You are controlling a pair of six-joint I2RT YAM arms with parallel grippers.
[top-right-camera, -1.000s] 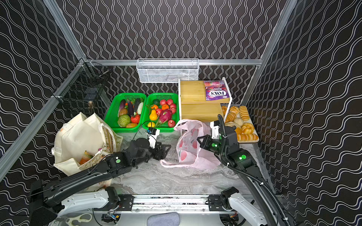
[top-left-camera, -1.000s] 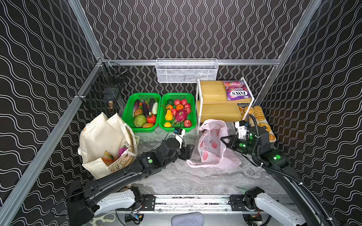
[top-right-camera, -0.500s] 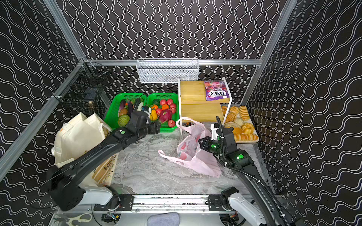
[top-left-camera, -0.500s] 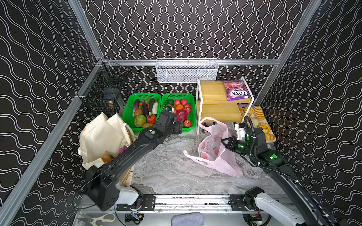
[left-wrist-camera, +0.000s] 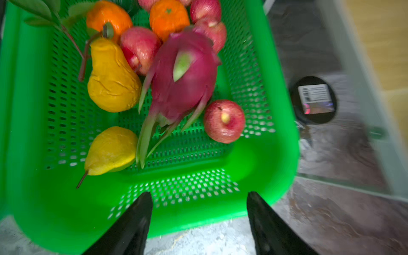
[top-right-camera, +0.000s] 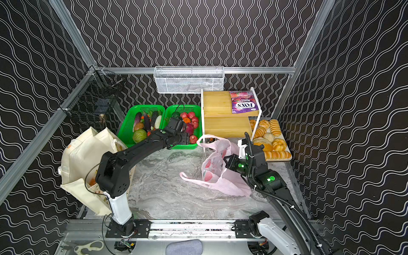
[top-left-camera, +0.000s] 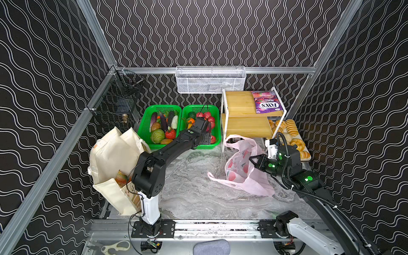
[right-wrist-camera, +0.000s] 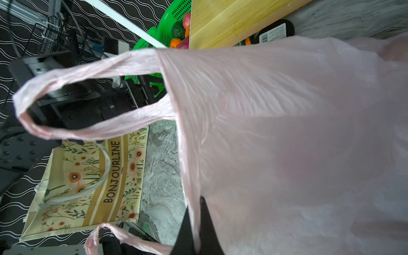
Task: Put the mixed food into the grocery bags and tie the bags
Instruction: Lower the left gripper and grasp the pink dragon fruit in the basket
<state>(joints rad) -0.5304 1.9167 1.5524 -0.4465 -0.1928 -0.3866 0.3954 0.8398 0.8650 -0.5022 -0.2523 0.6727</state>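
My left gripper (left-wrist-camera: 198,194) hangs open and empty over the near edge of the green fruit basket (left-wrist-camera: 265,159); in both top views it (top-left-camera: 205,139) (top-right-camera: 184,138) is above that basket. Inside lie a pink dragon fruit (left-wrist-camera: 183,81), a yellow pear (left-wrist-camera: 110,79), a smaller yellow fruit (left-wrist-camera: 110,152), red apples (left-wrist-camera: 224,121) and oranges (left-wrist-camera: 169,17). My right gripper (right-wrist-camera: 195,205) (top-left-camera: 254,161) is shut on the rim of the pale-pink plastic bag (top-left-camera: 240,167) (right-wrist-camera: 287,132), holding it up. The cream floral tote (top-left-camera: 114,152) (right-wrist-camera: 92,176) stands at the left.
A second green basket (top-left-camera: 162,125) holds vegetables. The wooden shelf (top-left-camera: 245,117) carries a purple FOX'S packet (top-left-camera: 266,104), with a tray of bread rolls (top-left-camera: 291,132) to its right. A white wire basket (top-left-camera: 209,79) hangs on the back wall. Scissors (top-left-camera: 114,249) lie by the front rail.
My left arm has swung from the table's middle beside the pink bag back to the fruit basket. The bag's near handle now trails on the table; the right gripper keeps its hold.
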